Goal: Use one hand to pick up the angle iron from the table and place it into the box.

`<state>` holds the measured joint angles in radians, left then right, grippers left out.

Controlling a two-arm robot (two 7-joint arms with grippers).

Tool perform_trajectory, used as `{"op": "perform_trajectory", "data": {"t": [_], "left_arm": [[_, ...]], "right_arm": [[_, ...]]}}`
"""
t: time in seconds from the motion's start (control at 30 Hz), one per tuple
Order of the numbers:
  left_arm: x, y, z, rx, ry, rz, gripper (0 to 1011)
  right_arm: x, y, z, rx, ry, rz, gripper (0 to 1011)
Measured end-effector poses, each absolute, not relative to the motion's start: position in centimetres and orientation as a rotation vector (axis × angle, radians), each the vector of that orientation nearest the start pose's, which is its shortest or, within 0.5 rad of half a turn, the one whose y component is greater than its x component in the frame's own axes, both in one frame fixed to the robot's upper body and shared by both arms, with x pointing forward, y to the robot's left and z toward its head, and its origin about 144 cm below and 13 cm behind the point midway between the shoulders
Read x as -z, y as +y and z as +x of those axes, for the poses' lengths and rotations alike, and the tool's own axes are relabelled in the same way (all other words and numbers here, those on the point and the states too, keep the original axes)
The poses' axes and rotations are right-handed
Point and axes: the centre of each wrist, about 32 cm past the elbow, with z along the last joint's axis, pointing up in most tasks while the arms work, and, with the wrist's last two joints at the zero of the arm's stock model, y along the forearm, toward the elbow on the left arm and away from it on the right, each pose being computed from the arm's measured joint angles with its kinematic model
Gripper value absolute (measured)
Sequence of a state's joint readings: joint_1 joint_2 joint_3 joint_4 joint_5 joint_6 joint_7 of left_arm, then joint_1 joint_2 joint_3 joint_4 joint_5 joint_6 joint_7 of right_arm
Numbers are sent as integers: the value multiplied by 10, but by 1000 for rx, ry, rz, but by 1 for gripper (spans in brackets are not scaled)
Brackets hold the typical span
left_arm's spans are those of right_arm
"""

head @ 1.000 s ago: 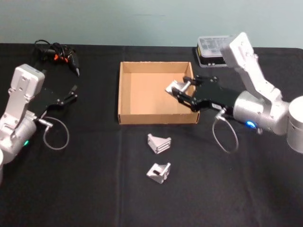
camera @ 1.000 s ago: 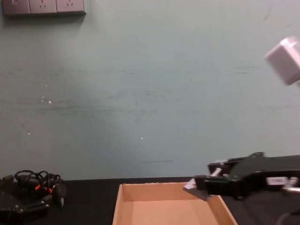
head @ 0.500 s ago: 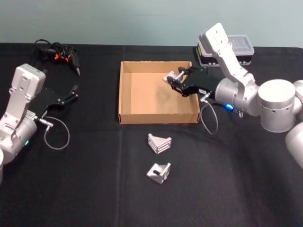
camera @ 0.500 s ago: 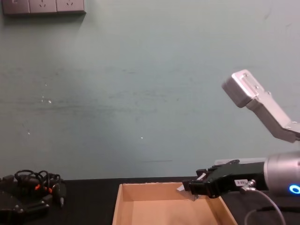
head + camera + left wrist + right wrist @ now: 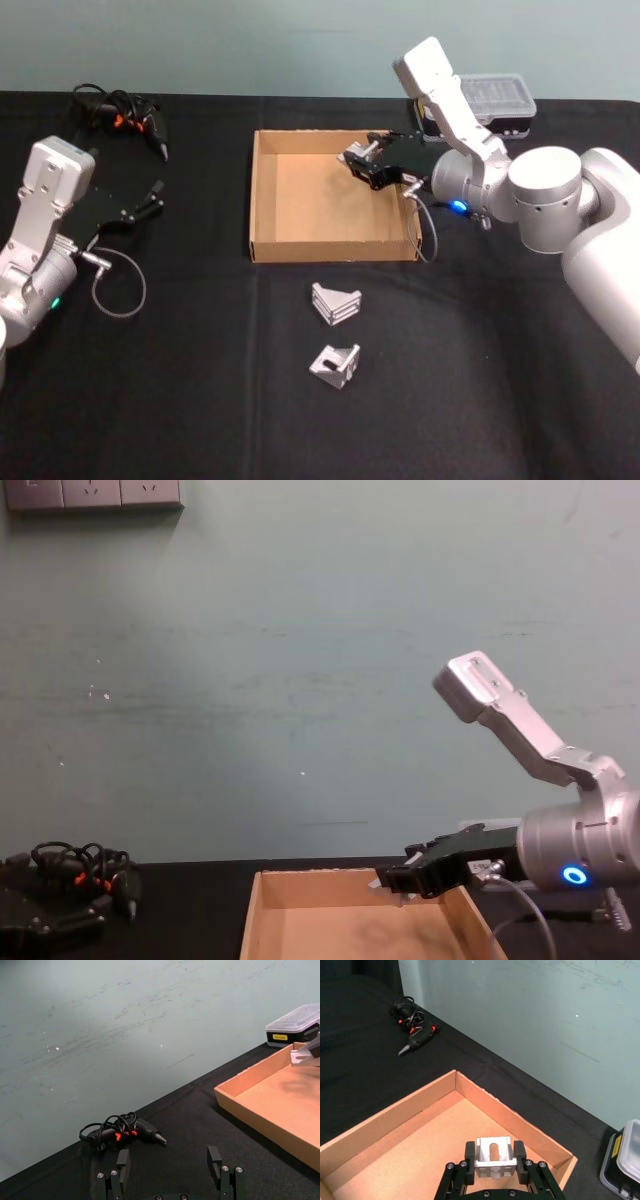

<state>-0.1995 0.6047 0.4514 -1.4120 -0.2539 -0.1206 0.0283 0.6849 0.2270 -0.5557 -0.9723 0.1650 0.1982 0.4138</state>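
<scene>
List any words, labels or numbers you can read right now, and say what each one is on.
No text is legible.
Yellow label on the black case: too small to read.
White sticker on the right gripper: blurred, unreadable.
Cardboard box: no print seen.

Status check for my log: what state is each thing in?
held angle iron, clamped in the right gripper, above the box floor
right gripper, shut
left gripper, open, parked at left
box, open-topped, floor bare
angle iron nearer the box, lying on the table
angle iron nearer the robot, lying on the table
black case, lid shut
</scene>
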Motion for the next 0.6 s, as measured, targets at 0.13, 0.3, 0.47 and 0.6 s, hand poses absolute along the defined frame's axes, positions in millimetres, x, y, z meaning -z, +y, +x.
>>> {"op": "perform_trajectory", "data": {"t": [0.13, 0.3, 0.47, 0.6], "left_arm": [[-1140, 310, 489, -1248, -285, 304, 1011], [-1140, 310, 489, -1248, -285, 304, 1011], [-1140, 310, 489, -1248, -285, 304, 1011], [-1140, 310, 489, -1248, -285, 304, 1011]], "right_arm": [[-1197, -193, 624, 861, -37, -451, 459], [-1195, -190, 625, 857, -34, -466, 459], [-1192, -189, 624, 858, -34, -479, 459], [-1191, -188, 624, 860, -32, -483, 498]]}}
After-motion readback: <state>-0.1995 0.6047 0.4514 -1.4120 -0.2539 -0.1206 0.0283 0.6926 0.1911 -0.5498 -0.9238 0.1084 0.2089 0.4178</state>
